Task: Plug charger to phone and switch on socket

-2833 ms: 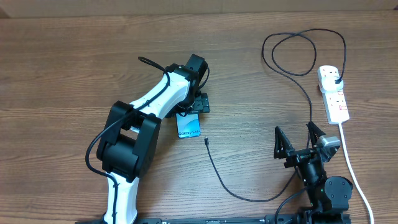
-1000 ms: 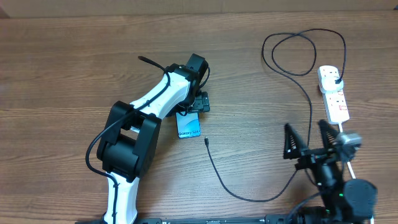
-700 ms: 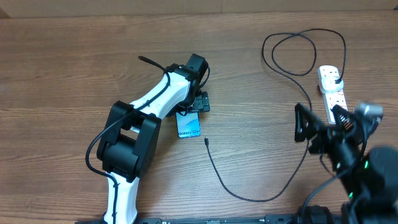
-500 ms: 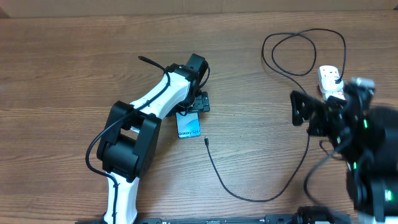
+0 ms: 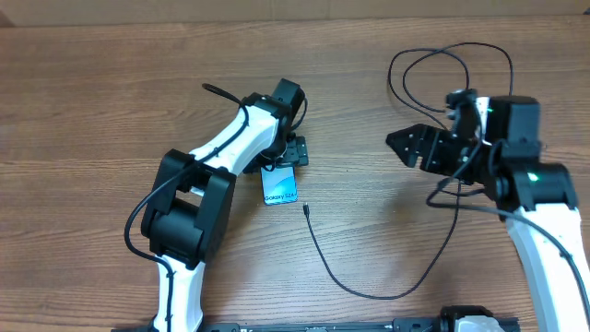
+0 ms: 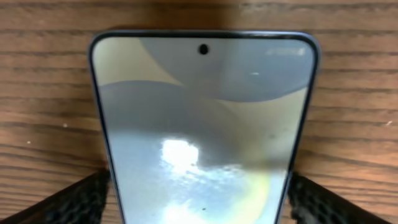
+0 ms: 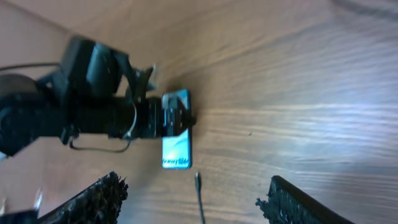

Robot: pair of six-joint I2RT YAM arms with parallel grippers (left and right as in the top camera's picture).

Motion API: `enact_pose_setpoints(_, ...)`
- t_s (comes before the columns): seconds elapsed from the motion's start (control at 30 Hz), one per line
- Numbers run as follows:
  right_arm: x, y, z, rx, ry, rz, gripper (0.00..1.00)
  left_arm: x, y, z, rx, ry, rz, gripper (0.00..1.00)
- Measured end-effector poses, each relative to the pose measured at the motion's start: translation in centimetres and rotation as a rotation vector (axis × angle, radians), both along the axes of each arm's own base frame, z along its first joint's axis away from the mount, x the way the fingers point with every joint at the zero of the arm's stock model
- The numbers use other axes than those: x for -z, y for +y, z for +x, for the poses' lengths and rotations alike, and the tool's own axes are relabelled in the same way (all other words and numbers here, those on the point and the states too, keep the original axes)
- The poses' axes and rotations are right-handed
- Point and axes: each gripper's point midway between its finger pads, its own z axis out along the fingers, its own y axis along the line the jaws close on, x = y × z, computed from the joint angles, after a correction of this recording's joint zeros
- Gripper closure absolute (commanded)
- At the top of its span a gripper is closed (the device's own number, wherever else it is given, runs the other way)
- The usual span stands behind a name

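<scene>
Phone (image 6: 202, 124), one end past the left wrist view's bottom edge, covered overhead by left end effector (image 5: 279, 167)

Overhead: fixed, straight down, far enough out for the whole table (image 5: 92, 92) and both arms. Left wrist: aimed down, very close, phone (image 6: 205, 124) fills the frame. Right wrist: farther off, tilted across the table toward the left arm (image 7: 74, 118). All three share the phone; overhead and right wrist also share the charger (image 7: 198, 180) tip.

We note slim black-edged smartphone (image 5: 280, 186), blue screen lit, flat on bench (image 5: 92, 92); thin black charger cable (image 5: 387, 296) unplugged, connector tip (image 5: 305, 208) just beside it.
</scene>
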Motion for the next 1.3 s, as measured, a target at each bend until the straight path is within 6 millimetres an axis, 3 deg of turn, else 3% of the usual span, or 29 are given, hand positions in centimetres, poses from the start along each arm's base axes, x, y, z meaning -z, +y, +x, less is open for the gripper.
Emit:
enact_pose_setpoints(0.27, 3.8, 3.2, 0.0, -0.102, 0.131, 0.005, 0.19, -0.1, 0.3, -0.1, -0.003, 0.023, -0.032, 0.17)
enact_pose_setpoints(0.4, 5.6, 4.4, 0.3, -0.134, 0.177, -0.003, 0.18, -0.1, 0.3, -0.1, -0.002, 0.025, -0.035, 0.15)
enact_pose_setpoints(0.63, 8.0, 5.7, 0.3, -0.172, 0.234, -0.015, 0.17, -0.1, 0.2, -0.2, -0.002, 0.028, -0.036, 0.17)
enact_pose_setpoints(0.73, 8.8, 6.7, 0.2, -0.202, 0.226, -0.021, 0.12, -0.2, 0.2, -0.2, 0.0, 0.027, -0.037, 0.2)
enact_pose_setpoints(1.0, 12.0, 8.0, -0.1, -0.158, 0.222, -0.034, 0.02, -0.2, 0.2, -0.3, 0.001, 0.032, -0.04, 0.13)
enact_pose_setpoints(1.3, 14.3, 10.3, -0.1, -0.142, 0.168, 0.017, 0.02, -0.2, 0.1, -0.3, 0.001, 0.035, -0.046, 0.09)
